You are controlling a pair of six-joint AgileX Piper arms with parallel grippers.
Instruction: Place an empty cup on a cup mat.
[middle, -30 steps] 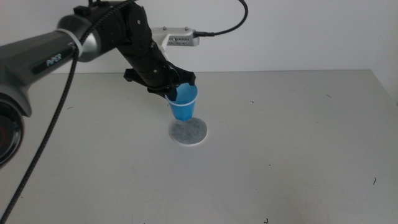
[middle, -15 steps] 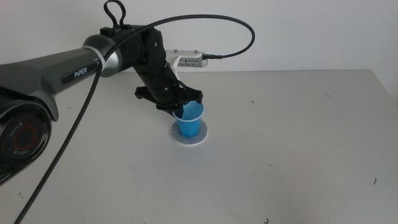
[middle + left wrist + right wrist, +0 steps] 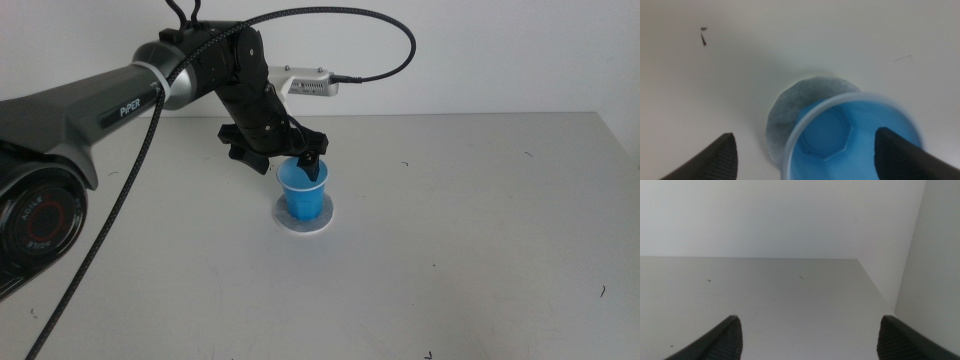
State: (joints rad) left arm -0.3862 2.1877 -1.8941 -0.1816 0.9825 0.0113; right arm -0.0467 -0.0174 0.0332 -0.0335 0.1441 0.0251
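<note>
Cup (image 3: 303, 192) stands upright on mat (image 3: 303, 219), slightly off-centre. Left gripper (image 3: 290, 162) at the rim, jaws apart and clear. Lift straight up to avoid tipping; right gripper (image 3: 807, 340) idle, jaws apart.

Bright blue tapered cup (image 3: 850, 137) cut off by frame edge in left wrist view; round mottled-grey mat (image 3: 790, 107) mostly hidden under it.

Bright blue cup (image 3: 303, 193) with paler rim, mottled grey cup mat (image 3: 305, 219) edged white, pale grey desk (image 3: 480, 230)
</note>
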